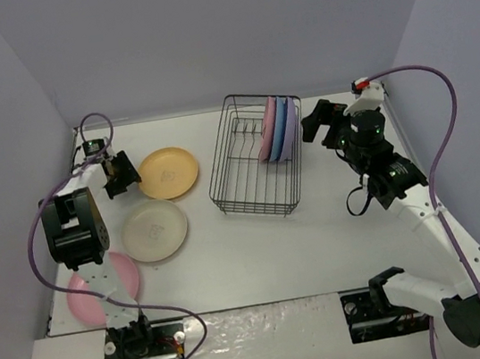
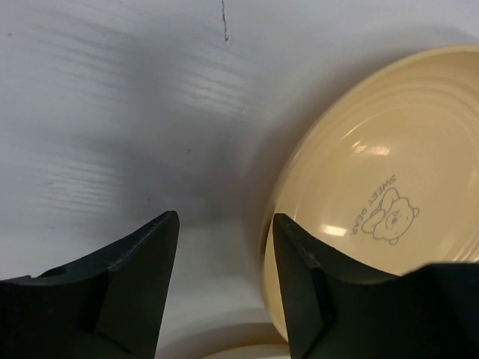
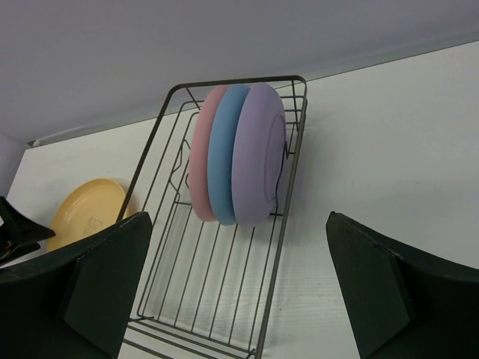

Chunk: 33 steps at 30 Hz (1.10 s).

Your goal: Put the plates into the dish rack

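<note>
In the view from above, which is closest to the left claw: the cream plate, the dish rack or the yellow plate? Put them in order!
1. Yellow plate, right beside the left gripper.
2. Cream plate, a bit nearer the bases.
3. Dish rack, farther off to its right.

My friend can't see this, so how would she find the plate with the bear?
Start at the black wire dish rack in the middle of the table. Three plates lie flat to its left; the bear plate is the farthest back, beside the left gripper. It alone is yellow-orange; the cream plate and the pink plate lie nearer.
</note>
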Tool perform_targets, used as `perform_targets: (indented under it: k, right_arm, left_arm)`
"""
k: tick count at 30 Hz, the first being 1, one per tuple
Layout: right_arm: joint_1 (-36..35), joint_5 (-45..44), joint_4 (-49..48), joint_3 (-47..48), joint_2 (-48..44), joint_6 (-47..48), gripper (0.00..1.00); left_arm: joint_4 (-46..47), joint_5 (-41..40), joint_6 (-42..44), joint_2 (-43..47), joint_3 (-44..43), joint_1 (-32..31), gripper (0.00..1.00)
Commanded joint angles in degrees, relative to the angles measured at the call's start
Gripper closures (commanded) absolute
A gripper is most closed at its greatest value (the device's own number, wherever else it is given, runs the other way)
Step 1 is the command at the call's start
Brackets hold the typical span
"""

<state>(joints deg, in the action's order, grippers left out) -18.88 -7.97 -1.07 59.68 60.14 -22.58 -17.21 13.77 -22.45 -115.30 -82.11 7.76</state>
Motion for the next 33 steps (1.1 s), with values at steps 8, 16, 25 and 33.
perform_targets:
  k: [8, 16, 25, 33]
  right_arm:
    - [2.49, -4.87, -1.58, -1.97, -3.25, 1.05, 0.00]
    - [2.88, -3.11, -0.95, -1.73, -3.42, 1.82, 0.00]
    - [2.76, 12.39, -4.55, -1.19, -0.65, 9.93, 0.00]
    - [-3.90, 21.42, -11.78, 1.73, 5.42, 10.96, 0.00]
  left_arm:
    - [1.09, 0.11, 7.27, -1.61, -7.30, -3.93, 0.99]
    - [6.26, 4.23, 14.41, 1.96, -11.03, -3.74, 1.00]
    - [7.26, 4.41, 11.03, 16.89, -10.56, -3.61, 1.00]
    - [12.32, -7.47, -1.38, 40.47, 5.20, -7.06, 1.00]
